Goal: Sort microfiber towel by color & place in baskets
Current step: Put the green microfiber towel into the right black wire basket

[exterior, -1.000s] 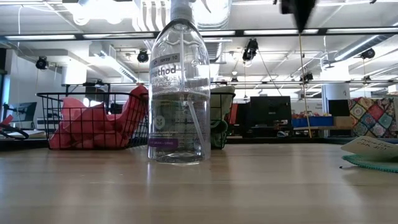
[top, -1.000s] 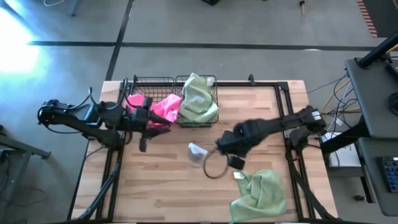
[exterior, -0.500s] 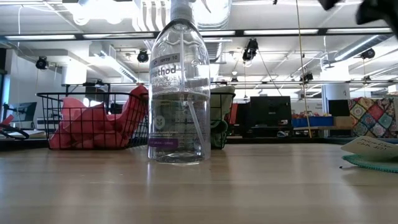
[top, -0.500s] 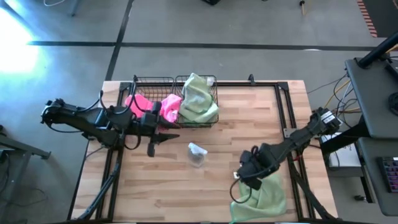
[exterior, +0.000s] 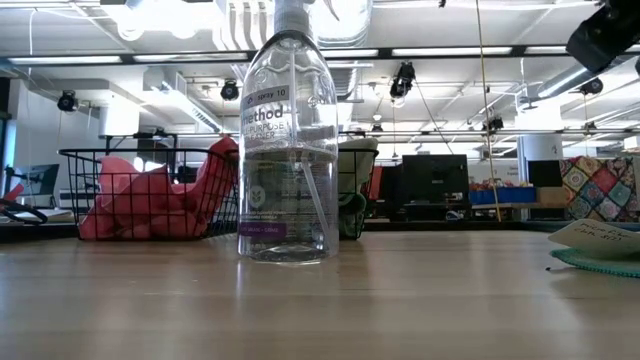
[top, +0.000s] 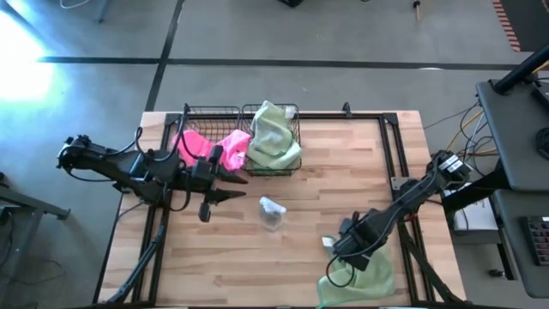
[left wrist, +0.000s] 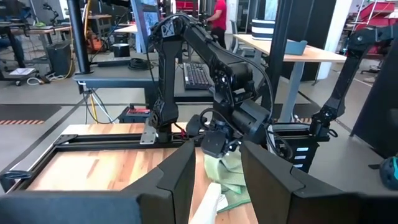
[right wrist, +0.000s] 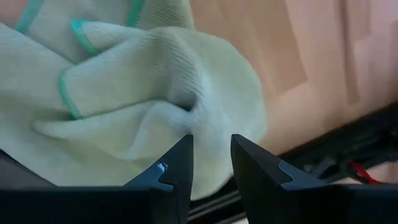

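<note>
- We work on a pale wooden plank table (top: 257, 257); two black wire-mesh baskets (top: 242, 142) sit side by side at its far edge, toward the far-left corner.
- The left basket holds hot pink microfiber towels (top: 210, 148); the right one holds a bunched pale sage green towel (top: 273, 137).
- One loose pale sage green microfiber towel (top: 371, 273) lies at the near edge, by the near-right corner.
- Our right gripper (right wrist: 209, 168) is right over that towel, jaws a little apart and just above the folds, nothing clamped yet. We judge pickup is the step in hand; next we must close, lift and carry it to the green basket.
- Our left gripper (left wrist: 217, 171) waits near the pink basket, jaws apart, empty.
- A clear plastic spray bottle (exterior: 288, 140) stands mid-table, in our way.
</note>
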